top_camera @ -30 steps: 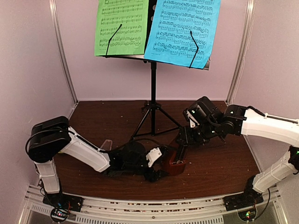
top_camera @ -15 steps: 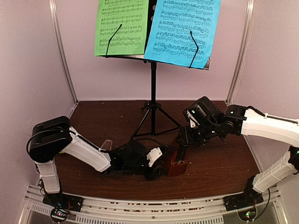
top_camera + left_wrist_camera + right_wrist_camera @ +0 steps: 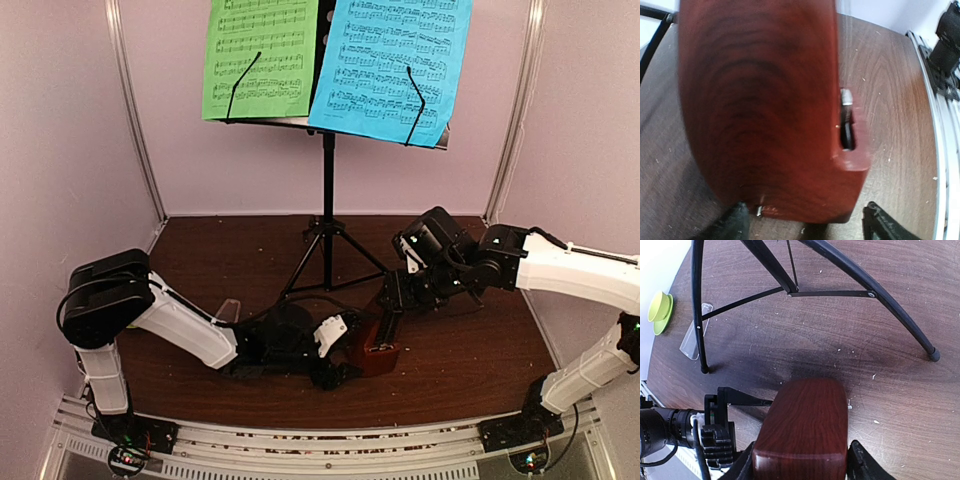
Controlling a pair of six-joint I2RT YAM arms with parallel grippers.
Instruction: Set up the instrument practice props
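Music stand (image 3: 327, 170) is up on its tripod, green sheet (image 3: 262, 55) and blue sheet (image 3: 390, 65) held under its wire arms: done. Remaining: the metronome (image 3: 375, 357), a glossy red-brown wood-grain pyramid on the surface (image 3: 470, 360) by the stand's feet. Right end effector (image 3: 802, 467) is clamped on it. Left end effector (image 3: 805, 227) straddles its base wide, grip unclear. Clear cover (image 3: 692, 337) lies apart and probably goes on last.

A black tripod music stand (image 3: 327, 180) is set upright at 12 o'clock on the dark wooden table (image 3: 480, 370). Two sheets are propped side by side on it: a green sheet of printed music (image 3: 260, 55) at 9 o'clock and a blue sheet of printed music (image 3: 390, 60) at 3 o'clock. A dark red-brown wooden metronome (image 3: 375, 352) is seen uncovered at 5 o'clock from the stand. Its clear plastic cover (image 3: 692, 337) is laid flat at 7 o'clock, well apart.
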